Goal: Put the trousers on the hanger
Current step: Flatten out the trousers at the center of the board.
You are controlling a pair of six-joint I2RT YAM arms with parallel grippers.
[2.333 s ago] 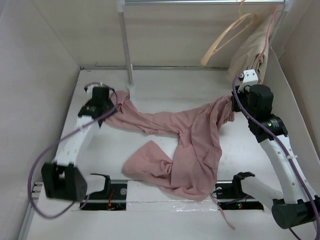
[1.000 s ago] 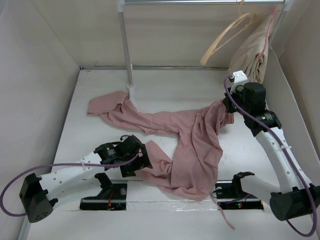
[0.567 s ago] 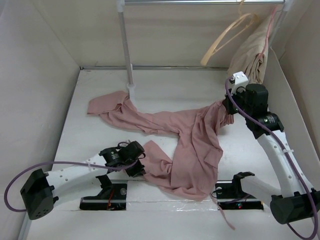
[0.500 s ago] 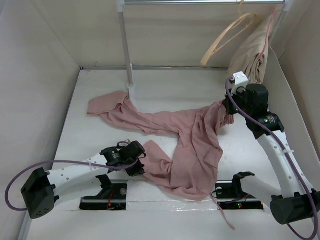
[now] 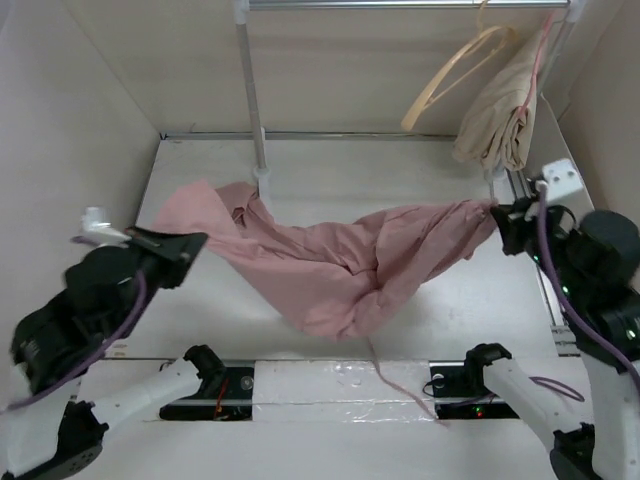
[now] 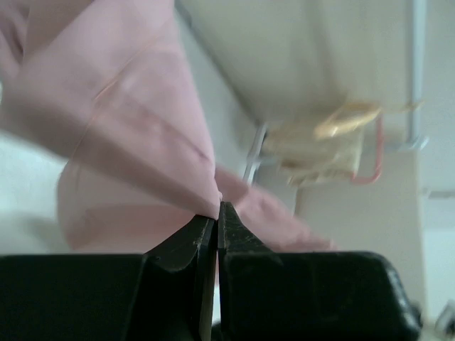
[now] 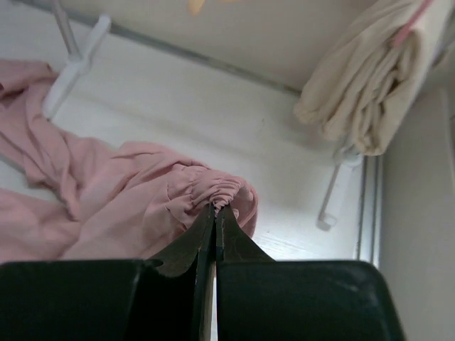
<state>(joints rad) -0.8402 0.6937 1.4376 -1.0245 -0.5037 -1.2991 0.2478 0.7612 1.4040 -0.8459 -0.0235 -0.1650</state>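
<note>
The dusty-pink trousers (image 5: 340,270) hang in a slack swag over the white table (image 5: 420,170), strung from 9 o'clock to 3 o'clock between the 2 hands. The left hand (image 6: 217,213) has its fingers pressed together on a fold of the pink cloth. The right hand (image 7: 215,212) is clamped on the gathered waistband (image 7: 220,188). The cloth is soft and creased and sags lowest near the middle. A thin drawstring (image 5: 383,360) trails toward 6 o'clock. The cream hanger (image 5: 455,70) hangs tilted from the rail (image 5: 400,4) at 1 o'clock, just beside a beige folded garment (image 5: 495,110).
</note>
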